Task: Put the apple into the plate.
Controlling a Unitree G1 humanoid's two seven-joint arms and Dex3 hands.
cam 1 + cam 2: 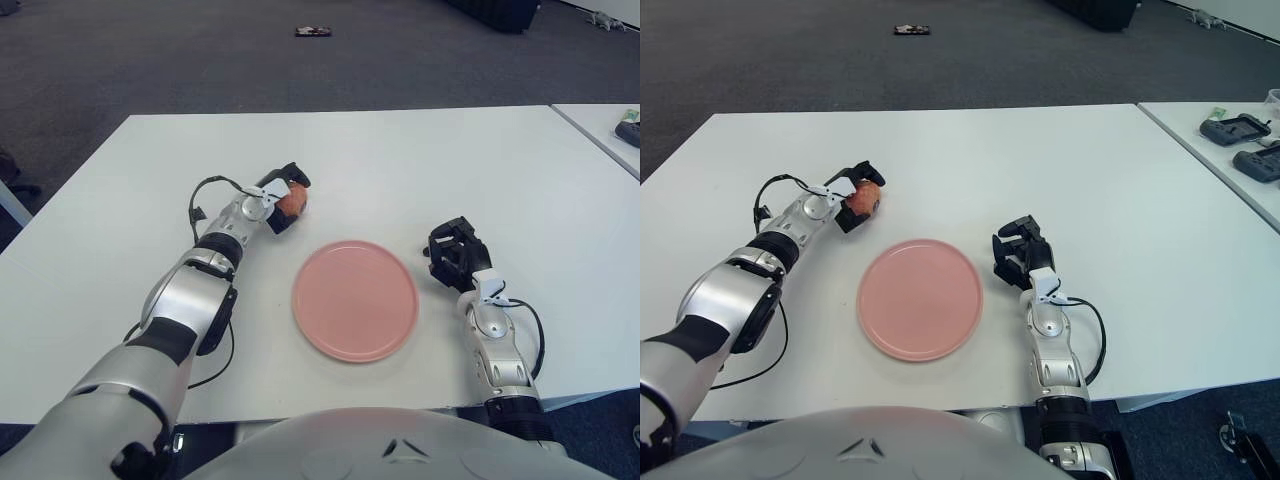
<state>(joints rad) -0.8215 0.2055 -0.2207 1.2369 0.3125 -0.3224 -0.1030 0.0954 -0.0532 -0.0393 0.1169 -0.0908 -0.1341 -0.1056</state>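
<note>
Left hand [281, 200] curled around apple [292, 202], beyond pink plate [355, 298] on white bench [450, 160]; right hand [452, 254] curled, empty, beside plate; loose hold risks apple rolling off

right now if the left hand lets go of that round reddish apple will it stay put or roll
The round reddish apple would probably roll on the flat white table. It looks rigid, so the left hand likely won't deform it. The smooth skin may slip in the fingers.
</note>
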